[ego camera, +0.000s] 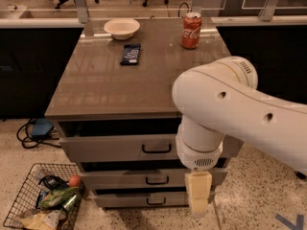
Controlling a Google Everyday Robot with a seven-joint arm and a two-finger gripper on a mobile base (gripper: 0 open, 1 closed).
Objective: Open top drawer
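Jaws' state unclear, the cream gripper (pixel 199 198) hangs before the lower grey drawers (pixel 124 179), below the black loop handle (pixel 156 149) of the wide grey top drawer (pixel 105 148), seemingly not yet pulled out.

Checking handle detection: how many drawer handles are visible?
3, stacked: top drawer handle, middle drawer handle, bottom drawer handle. The gripper hangs beside the lower two; none appear hidden.

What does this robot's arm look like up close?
The arm is white, thick and rounded like bent pipe, with small dark round holes, a dotted vent grille near its wrist and a small dark marking up top. The gripper, low before the lower drawers, is cream-coloured and blocky. No cables show.
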